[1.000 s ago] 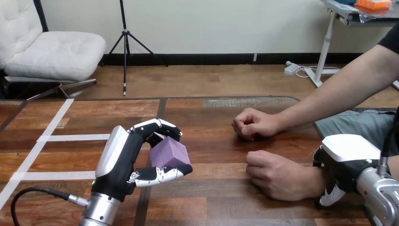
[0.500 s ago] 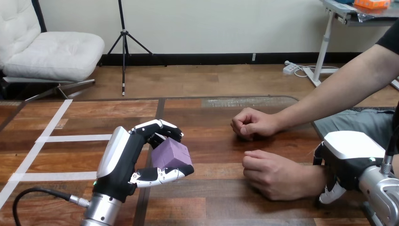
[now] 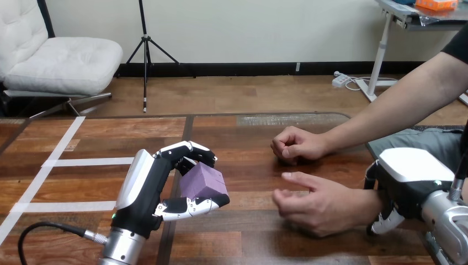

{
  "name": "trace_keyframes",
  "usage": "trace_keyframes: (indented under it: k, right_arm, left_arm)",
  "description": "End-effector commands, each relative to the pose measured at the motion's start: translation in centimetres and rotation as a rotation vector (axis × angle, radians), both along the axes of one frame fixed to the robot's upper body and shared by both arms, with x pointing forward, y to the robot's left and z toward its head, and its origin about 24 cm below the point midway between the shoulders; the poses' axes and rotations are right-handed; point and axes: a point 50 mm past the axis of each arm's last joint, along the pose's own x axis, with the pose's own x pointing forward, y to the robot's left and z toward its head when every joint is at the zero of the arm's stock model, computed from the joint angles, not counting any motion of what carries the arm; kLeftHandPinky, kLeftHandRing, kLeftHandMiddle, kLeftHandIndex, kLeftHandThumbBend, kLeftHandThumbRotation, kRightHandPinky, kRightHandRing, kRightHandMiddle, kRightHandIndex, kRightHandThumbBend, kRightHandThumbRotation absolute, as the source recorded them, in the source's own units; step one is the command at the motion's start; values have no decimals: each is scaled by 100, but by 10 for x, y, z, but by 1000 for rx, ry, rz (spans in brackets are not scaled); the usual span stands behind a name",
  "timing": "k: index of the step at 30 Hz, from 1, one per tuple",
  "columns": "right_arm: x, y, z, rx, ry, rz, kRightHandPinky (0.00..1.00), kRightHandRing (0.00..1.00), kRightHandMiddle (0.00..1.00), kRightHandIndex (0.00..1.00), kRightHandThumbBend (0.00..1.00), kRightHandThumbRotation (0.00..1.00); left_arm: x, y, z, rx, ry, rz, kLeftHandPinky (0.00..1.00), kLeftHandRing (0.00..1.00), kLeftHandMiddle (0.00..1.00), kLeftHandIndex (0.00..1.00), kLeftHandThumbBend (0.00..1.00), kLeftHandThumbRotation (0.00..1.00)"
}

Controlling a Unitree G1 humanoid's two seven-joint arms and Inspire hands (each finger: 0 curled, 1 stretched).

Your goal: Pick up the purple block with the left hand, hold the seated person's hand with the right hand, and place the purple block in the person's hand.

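The left hand (image 3: 144,187) has the purple block (image 3: 203,183) clamped between its thumb underneath and its curled fingers on top. It appears to be held well above the tabletop (image 3: 248,237), toward 7 o'clock in the view. The block is a small cube with flat faces and crisp edges, likely light and rigid, so it should neither crush nor sag. Its smooth faces could slip, so pinching two opposite flat faces, as here, looks the right hold. That leaves the 3 o'clock side bare for the handover.

The person's nearer hand (image 3: 317,207) lies at 3 o'clock of the block, well apart from it, knuckles up and loosely half-open, with one finger pointing to 9 o'clock. The person's farther hand (image 3: 295,144), a fist, rests on the tabletop at 12 o'clock of the nearer one. The right hand (image 3: 405,182) sits at the nearer hand's wrist, toward 4 o'clock in the view — whether it actually grips, I cannot tell. My guess is that the palm must turn up before the block can go in.
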Motion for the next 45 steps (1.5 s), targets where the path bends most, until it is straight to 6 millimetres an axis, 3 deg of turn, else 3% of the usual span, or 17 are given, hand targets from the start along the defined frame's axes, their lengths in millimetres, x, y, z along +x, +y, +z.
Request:
trace_keyframes:
  k: [1,19,45]
  right_arm:
    - [5,0,25,-7,-100,23,38,46,52,51,77,0]
    - [4,1,31,13,-132,36,37,45,52,50,80,0]
    - [0,14,51,7,-197,91,28,36,45,50,81,0]
  left_arm:
    - [11,-5,19,-48,-96,-5,40,46,53,56,66,13]
    - [10,-9,19,-65,-97,-18,41,47,53,56,66,13]
    - [11,-24,22,-132,-104,-67,42,47,54,56,67,14]
